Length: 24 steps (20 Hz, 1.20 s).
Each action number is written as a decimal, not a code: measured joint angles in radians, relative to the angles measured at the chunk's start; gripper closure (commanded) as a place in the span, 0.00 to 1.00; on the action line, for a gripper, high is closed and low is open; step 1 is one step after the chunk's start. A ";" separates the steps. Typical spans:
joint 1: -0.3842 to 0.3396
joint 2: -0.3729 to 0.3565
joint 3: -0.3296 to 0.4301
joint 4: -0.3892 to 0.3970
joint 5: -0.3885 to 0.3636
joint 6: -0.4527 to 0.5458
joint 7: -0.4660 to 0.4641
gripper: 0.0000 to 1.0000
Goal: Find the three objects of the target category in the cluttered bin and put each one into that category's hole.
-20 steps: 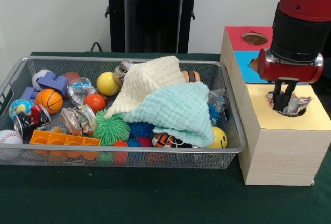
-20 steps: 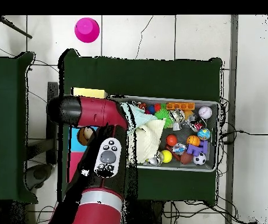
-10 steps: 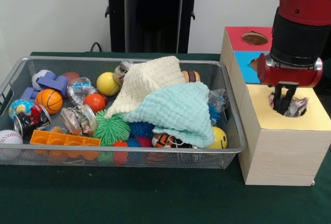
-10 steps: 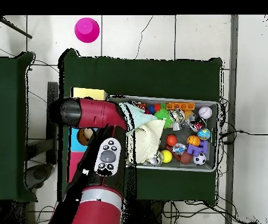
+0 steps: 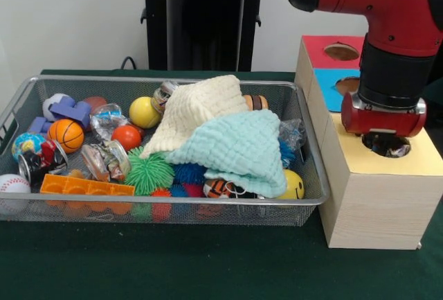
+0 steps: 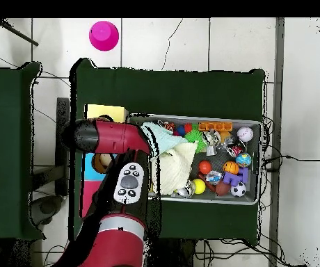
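Red-black arm's gripper (image 5: 385, 136) above round hole in yellow-topped wooden box (image 5: 377, 196); claw state cannot tell. Crinkly clear wrapper (image 5: 396, 151) inside hole. Risk: wrapper snags rim, stays half out.

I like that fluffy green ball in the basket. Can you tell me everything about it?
The green spiky ball is a bright green, rubbery-looking toy covered all over in thin soft spikes. It sits near the front of the wire mesh bin, resting among the clutter. A blue spiky ball lies to its right, an orange block to its front left, and the mint cloth lies close by.
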 measured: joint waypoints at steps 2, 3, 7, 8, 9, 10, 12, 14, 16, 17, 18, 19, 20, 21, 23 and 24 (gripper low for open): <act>-0.001 0.008 0.003 0.000 0.000 -0.048 0.000 1.00; -0.001 0.009 0.003 0.000 0.000 -0.055 0.000 1.00; -0.002 0.011 0.007 0.000 0.000 -0.107 0.000 1.00; -0.002 0.012 0.007 0.000 0.000 -0.113 0.000 1.00; -0.002 0.012 0.007 0.000 0.000 -0.113 0.000 1.00; -0.002 0.011 0.007 0.000 0.000 -0.113 0.000 1.00; -0.002 0.010 0.007 0.000 0.000 -0.100 0.000 1.00; -0.002 0.005 0.007 -0.001 0.000 -0.052 0.000 1.00; -0.002 -0.001 0.006 -0.004 -0.001 -0.011 0.000 1.00; -0.002 -0.008 0.005 -0.008 -0.001 0.033 0.000 1.00; -0.002 -0.021 0.002 -0.014 -0.002 0.125 0.000 1.00; -0.002 -0.028 0.000 -0.021 -0.004 0.175 0.000 1.00; -0.003 -0.041 -0.002 -0.039 -0.008 0.250 0.000 1.00; -0.004 -0.046 -0.003 -0.048 -0.011 0.280 0.000 1.00; -0.006 -0.061 -0.006 -0.083 -0.019 0.369 0.000 1.00; -0.012 -0.082 -0.009 -0.134 -0.034 0.491 0.000 1.00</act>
